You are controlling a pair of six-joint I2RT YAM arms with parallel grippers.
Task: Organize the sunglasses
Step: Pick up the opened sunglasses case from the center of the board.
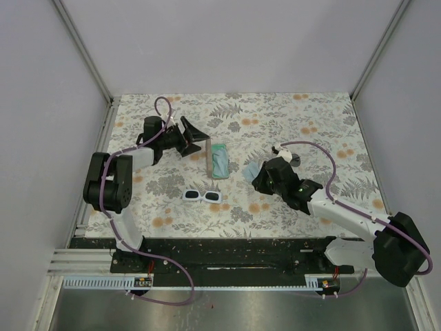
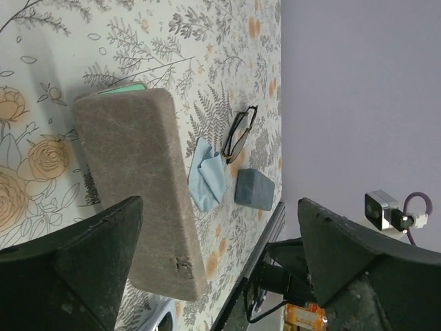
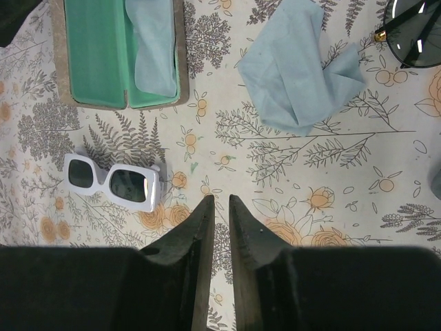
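Left gripper [image 1: 193,142] gapes empty beside the tan, green-lined hard case [image 1: 219,160] — a nudge could topple its upright lid. Right gripper [image 3: 220,200], nearly closed, holds nothing.

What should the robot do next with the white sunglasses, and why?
Probably open the right gripper wider and drop toward the white sunglasses. It is almost shut and empty, the sunglasses lie loose on the table, and the green-lined case stands open.
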